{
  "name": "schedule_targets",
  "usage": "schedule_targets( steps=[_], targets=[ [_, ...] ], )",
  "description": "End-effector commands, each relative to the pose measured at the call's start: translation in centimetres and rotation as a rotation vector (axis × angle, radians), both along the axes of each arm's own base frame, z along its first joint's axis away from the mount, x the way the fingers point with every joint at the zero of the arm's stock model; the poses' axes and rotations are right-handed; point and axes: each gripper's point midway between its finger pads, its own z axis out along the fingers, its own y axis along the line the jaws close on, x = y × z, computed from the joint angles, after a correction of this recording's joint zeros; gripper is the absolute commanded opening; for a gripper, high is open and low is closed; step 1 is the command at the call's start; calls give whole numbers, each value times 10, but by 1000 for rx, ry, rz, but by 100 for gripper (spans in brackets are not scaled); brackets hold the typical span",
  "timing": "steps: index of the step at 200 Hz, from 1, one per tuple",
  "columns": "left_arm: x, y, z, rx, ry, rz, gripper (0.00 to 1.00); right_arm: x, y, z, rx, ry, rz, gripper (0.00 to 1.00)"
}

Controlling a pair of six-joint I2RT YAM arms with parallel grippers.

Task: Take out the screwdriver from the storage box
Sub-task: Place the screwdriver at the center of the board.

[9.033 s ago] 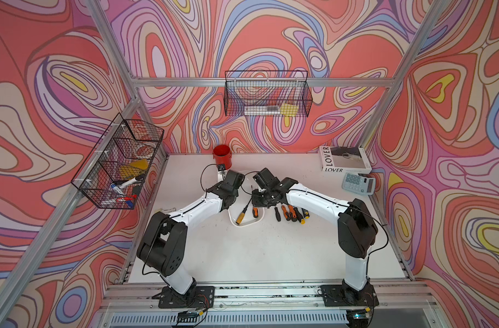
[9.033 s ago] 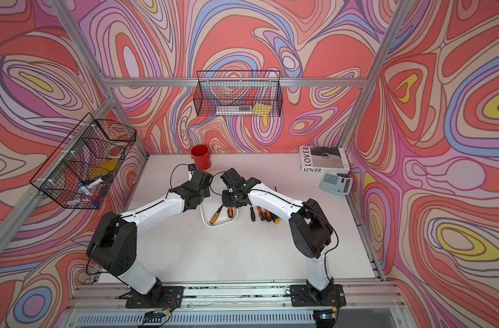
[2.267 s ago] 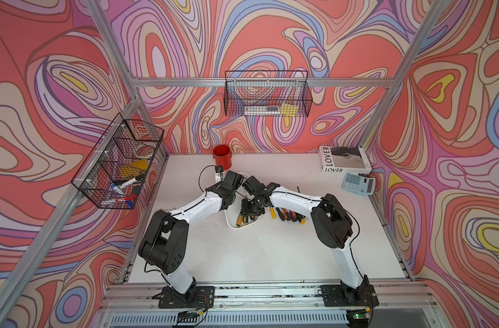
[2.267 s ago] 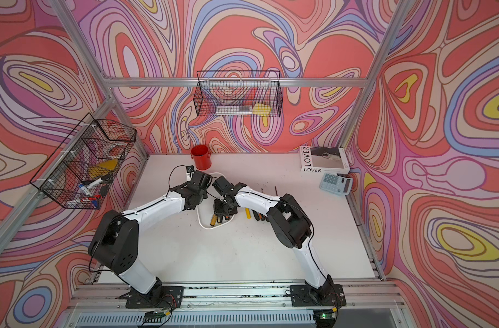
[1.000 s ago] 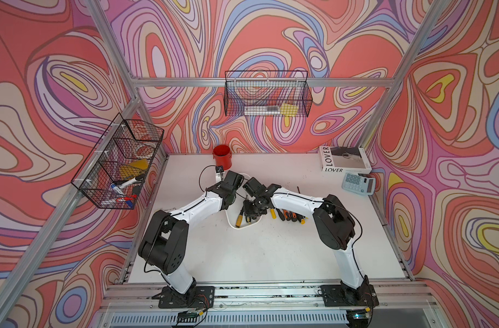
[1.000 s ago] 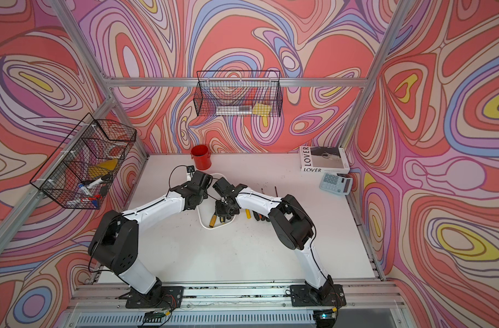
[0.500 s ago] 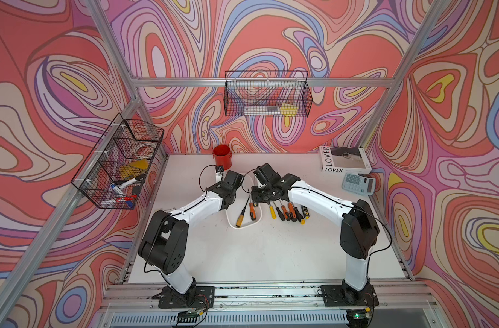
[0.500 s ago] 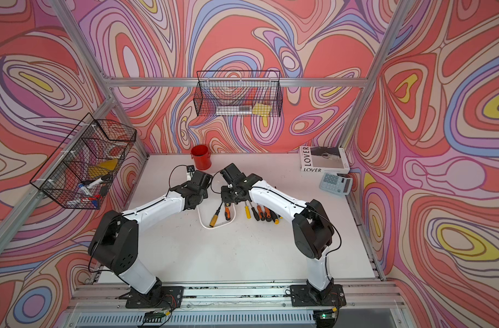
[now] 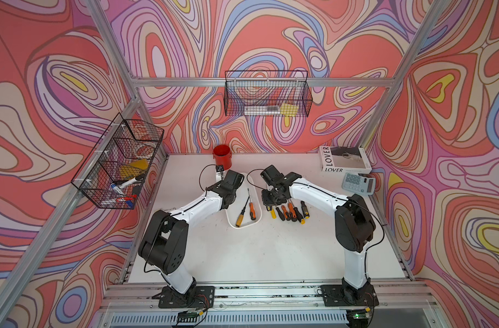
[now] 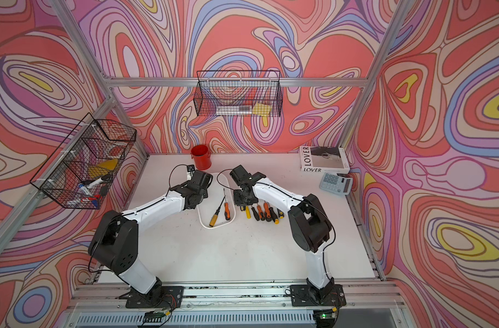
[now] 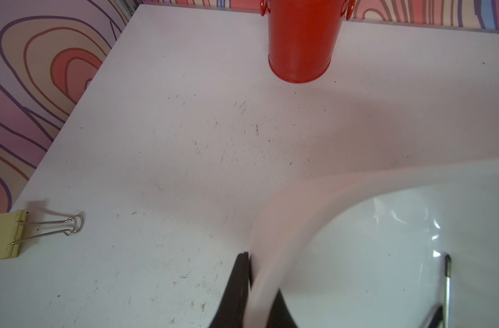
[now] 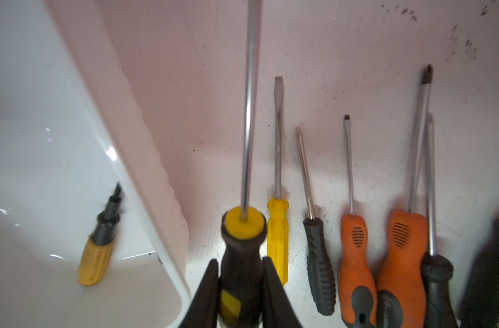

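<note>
Right pincer [image 12: 241, 284]: clamped on black-yellow screwdriver [image 12: 242, 250], clear of box [image 12: 157, 193], beside bench [image 12: 208, 85] row [image 12: 353, 244], probably for laying down. Left pincer [image 11: 256, 301]: closed on box rim, probably steadying it.

Bright, even light, soft pinkish shadows.
Sharp but edge-bowed in both top views; wrist views close up, with blurred storage box [image 11: 271, 227] rim and white glints.

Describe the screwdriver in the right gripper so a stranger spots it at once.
On the white table, a row of screwdrivers lies right of the shallow white storage box. The screwdriver nearest the box is clamped in the right gripper. Unlike the yellow, grey and orange handles beside it, it has a fat black handle, a yellow collar and a long shaft.
</note>
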Motion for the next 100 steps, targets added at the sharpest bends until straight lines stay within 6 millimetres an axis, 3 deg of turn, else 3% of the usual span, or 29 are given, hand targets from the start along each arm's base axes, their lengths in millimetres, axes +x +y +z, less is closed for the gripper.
schedule_targets(
  steps=[1,91,100],
  targets=[
    [0,6,4,58,16,3,0,-5,-5,-18,-63,45,22,0],
    [-1,8,3,71,23,2,0,-9,-1,-55,-74,120,30,0],
    [-2,8,4,72,22,3,0,-10,-1,-57,-78,125,27,4]
  ],
)
